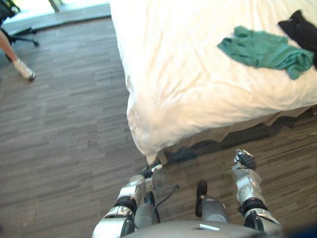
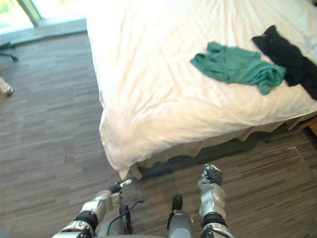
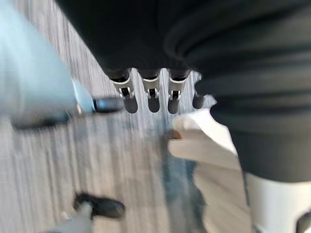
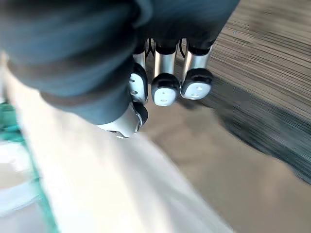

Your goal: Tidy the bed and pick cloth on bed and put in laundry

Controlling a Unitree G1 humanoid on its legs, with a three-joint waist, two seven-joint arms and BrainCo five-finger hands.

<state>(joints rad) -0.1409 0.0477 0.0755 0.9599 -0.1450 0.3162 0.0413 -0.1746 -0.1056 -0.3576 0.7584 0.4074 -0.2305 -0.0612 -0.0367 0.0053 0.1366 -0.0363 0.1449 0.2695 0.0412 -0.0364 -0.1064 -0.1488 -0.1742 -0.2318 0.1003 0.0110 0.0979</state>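
Two cloths lie on the bed [image 1: 188,89], toward the upper right of the frame: a crumpled green cloth [image 1: 262,49] and, just beside it on the right, a black cloth [image 1: 299,29]. Where they meet they look to be touching, though I cannot tell whether they overlap. The black one runs out past the right edge of the frame, so I can't see its full extent.

Both my hands are low, near the bottom of the frame, well short of the cloths and over the floor [image 1: 64,139]. My left hand [image 1: 148,171] sits just below the bed's near corner with its fingers [image 3: 153,99] straight and apart, holding nothing. My right hand [image 1: 244,159] is raised in front of the bed's long edge, its fingers [image 4: 165,92] curled in on themselves, also holding nothing.

The white sheet's corner [image 1: 148,144] droops toward the floor between me and the cloths, with a beige skirt [image 1: 223,133] and dark shadow under the edge.

The left half of the frame is open floor. At upper left a person's leg [image 1: 9,47] and pale shoe [image 1: 25,70] show, cut off by the frame edge, beside a dark chair base [image 1: 25,35].
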